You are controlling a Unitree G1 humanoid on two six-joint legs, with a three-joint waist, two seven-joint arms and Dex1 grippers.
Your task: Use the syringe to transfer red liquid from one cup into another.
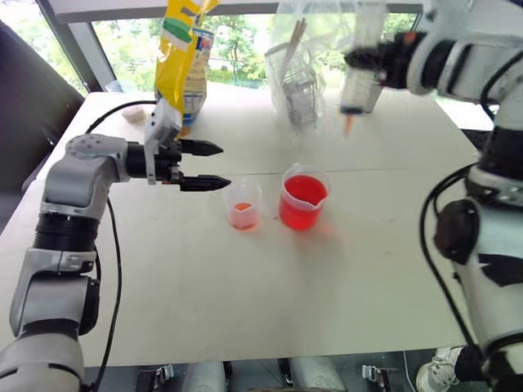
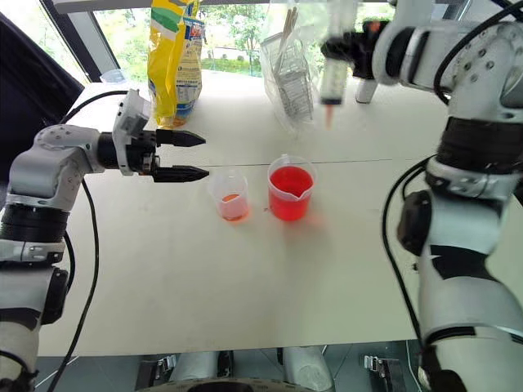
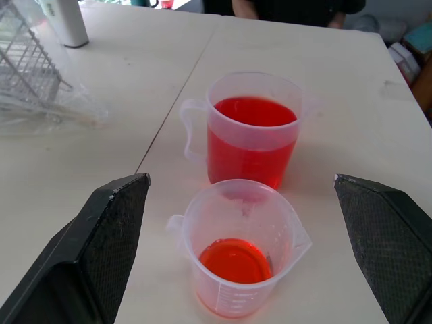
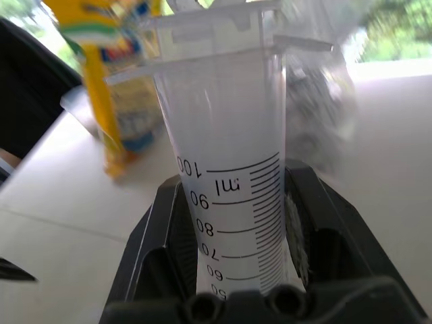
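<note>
The pale counter (image 1: 245,302) is bare along the lower part of the frame. At its centre stand two clear cups close together but not touching: a small cup (image 1: 243,204) with a shallow layer of red liquid, and to its right a larger cup (image 1: 303,198) that is mostly full of red liquid. Just left of the small cup, the left end effector (image 1: 222,166) hovers with its two black fingers spread wide and nothing between them. In the upper right, well above the counter, the right end effector (image 1: 372,59) is clamped on the barrel of the syringe (image 1: 353,102), which hangs upright with its orange tip pointing down. Farther back, a yellow bag (image 1: 181,57) stands at upper left, with a clear plastic bag (image 1: 298,73) at upper centre.
</note>
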